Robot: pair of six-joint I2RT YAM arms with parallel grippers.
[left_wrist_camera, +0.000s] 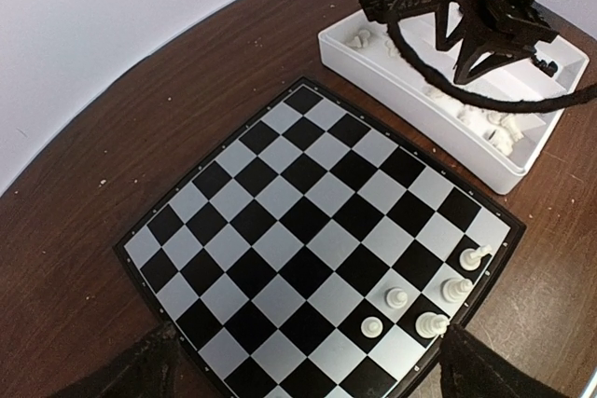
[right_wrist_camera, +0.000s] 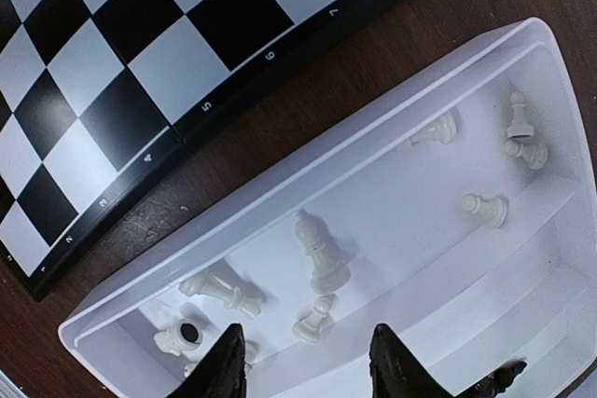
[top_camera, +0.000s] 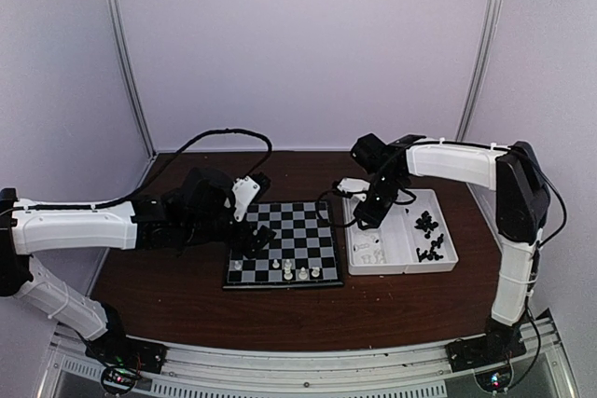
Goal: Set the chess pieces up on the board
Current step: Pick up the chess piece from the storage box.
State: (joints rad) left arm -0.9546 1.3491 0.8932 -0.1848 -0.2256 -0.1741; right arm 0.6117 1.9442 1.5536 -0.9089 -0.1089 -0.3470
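Note:
The board [top_camera: 283, 241] lies in the middle of the table. Several white chess pieces [left_wrist_camera: 431, 324] stand near one corner of the board [left_wrist_camera: 298, 221]. My left gripper [left_wrist_camera: 308, 389] hangs wide open over the board's left part, holding nothing. My right gripper [right_wrist_camera: 308, 368] is low in the white tray [right_wrist_camera: 448, 90], open, its fingertips [right_wrist_camera: 224, 361] apart. A small white pawn [right_wrist_camera: 312, 321] lies on its side just ahead of the gap, untouched. A taller white bishop [right_wrist_camera: 322, 253] and another fallen white piece [right_wrist_camera: 224, 291] lie close by.
The tray [top_camera: 368, 263] sits right of the board. Its left compartment holds loose white pieces and its right compartment holds black pieces [top_camera: 429, 235]. The board's numbered edge [right_wrist_camera: 205, 104] runs close along the tray wall. Brown table surrounds both.

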